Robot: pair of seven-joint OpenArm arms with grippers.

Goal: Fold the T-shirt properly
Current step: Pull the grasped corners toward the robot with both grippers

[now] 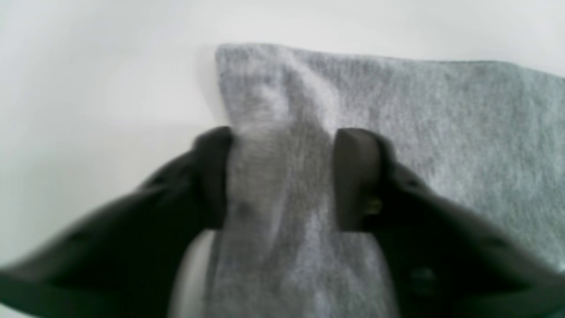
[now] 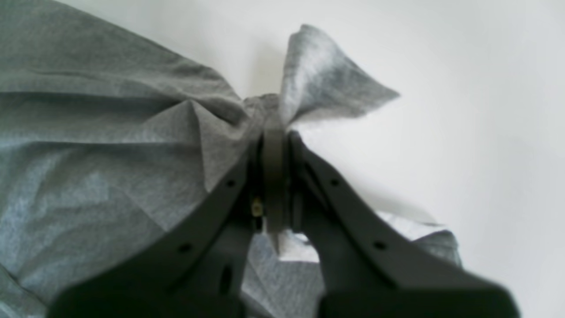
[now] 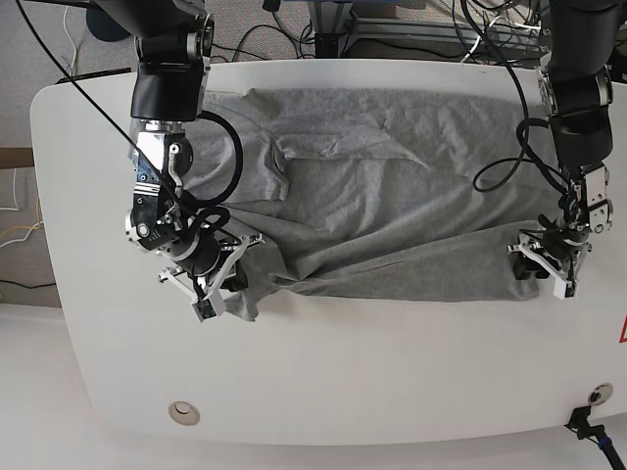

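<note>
White desk (image 3: 323, 392), rounded corners. T-shirt (image 3: 392, 196) spread wrinkled across the far half, its near edge doubled over along the middle. Right gripper (image 3: 217, 284) near the desk's left edge: fingers (image 2: 304, 176) pinched tight on a bunched corner of cloth. Left gripper (image 3: 549, 266) near the right edge: fingers (image 1: 353, 176) parted, cloth ridge between them, not yet gripping it.

Bare table (image 3: 392, 362) below T-shirt (image 3: 392, 196)

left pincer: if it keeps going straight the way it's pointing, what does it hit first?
Probably the heather-grey wrinkled cotton T-shirt itself: the left pincer straddles a raised strip of it, jaws apart. Past that strip lies the shirt's corner, then the bare white table. Depth is unclear.
</note>
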